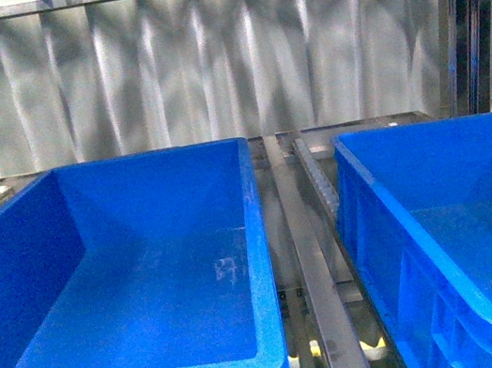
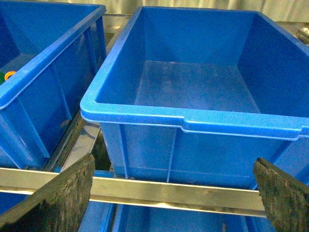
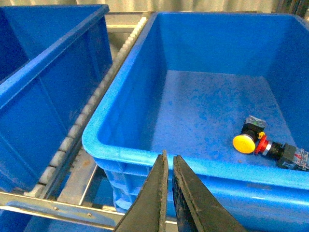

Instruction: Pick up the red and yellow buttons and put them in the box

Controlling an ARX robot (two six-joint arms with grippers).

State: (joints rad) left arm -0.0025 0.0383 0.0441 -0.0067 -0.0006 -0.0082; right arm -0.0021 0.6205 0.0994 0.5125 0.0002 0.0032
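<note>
I see a corrugated grey metal wall [image 1: 206, 67] behind a steel roller rack [image 1: 312, 258] carrying large blue plastic bins. The middle deep blue plastic box [image 1: 256, 239] sits between its neighbours, apart from each. In the right blue bin [image 3: 125, 116], a yellow-capped push button [image 3: 247, 140] lies on the floor near the bin's front right corner, touching a red-capped push button [image 3: 264, 145]. My left gripper [image 2: 174, 193] hangs with jaws spread wide before the middle box. My right gripper [image 3: 169, 193] has its jaws pressed nearly together, holding nothing.
</note>
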